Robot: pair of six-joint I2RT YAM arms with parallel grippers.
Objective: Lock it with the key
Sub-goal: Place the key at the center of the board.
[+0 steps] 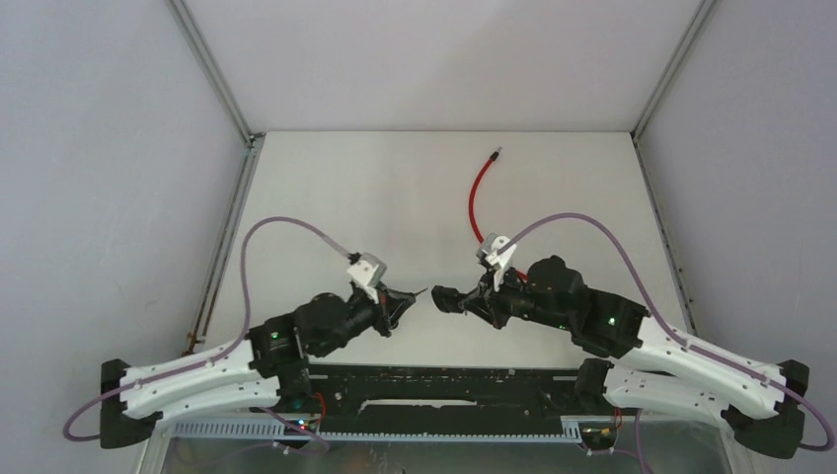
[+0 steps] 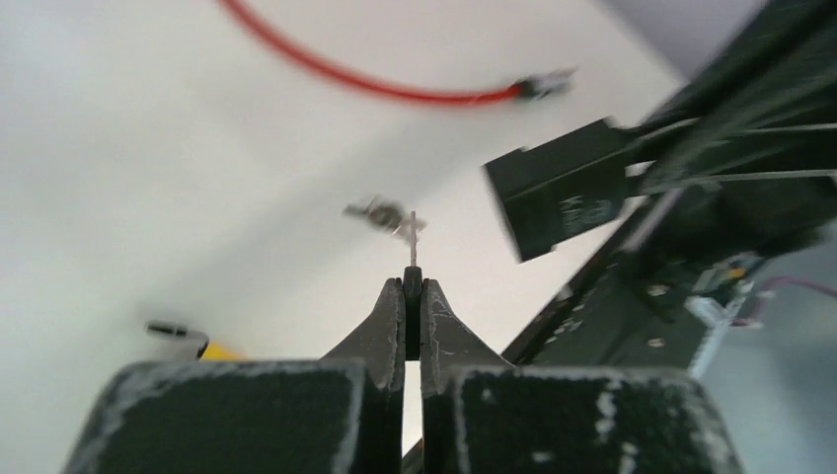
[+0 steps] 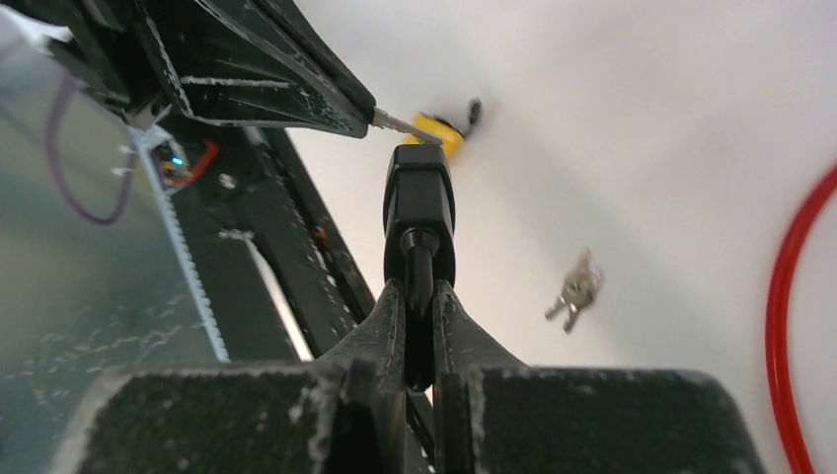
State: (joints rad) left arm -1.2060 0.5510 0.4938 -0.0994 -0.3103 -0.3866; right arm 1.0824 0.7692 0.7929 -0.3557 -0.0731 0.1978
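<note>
We see the left gripper (image 2: 413,292) pressed tight on a small key (image 2: 413,240), whose thin blade sticks straight out past the fingertips. The right gripper (image 3: 419,296) is pinched narrowly on the rear end of a black lock (image 3: 419,193), which juts forward from its fingertips. Both are held above the surface (image 1: 395,197), tips facing each other.

From the left wrist, the lock sits ahead and to the right of the left gripper, apart from the key's blade. From the right wrist, the key's tip lies just beside the far end of the lock, up and left of the right gripper; we cannot tell whether it touches.

Beyond the right gripper, to its right, a bunch of keys (image 3: 575,288) lies on the surface. Past the lock's far end there is a yellow object (image 3: 440,133), too blurred to name. Farthest out, a red cable (image 1: 479,197) curves across the surface, well ahead of both grippers, with a metal tip at its far end.
</note>
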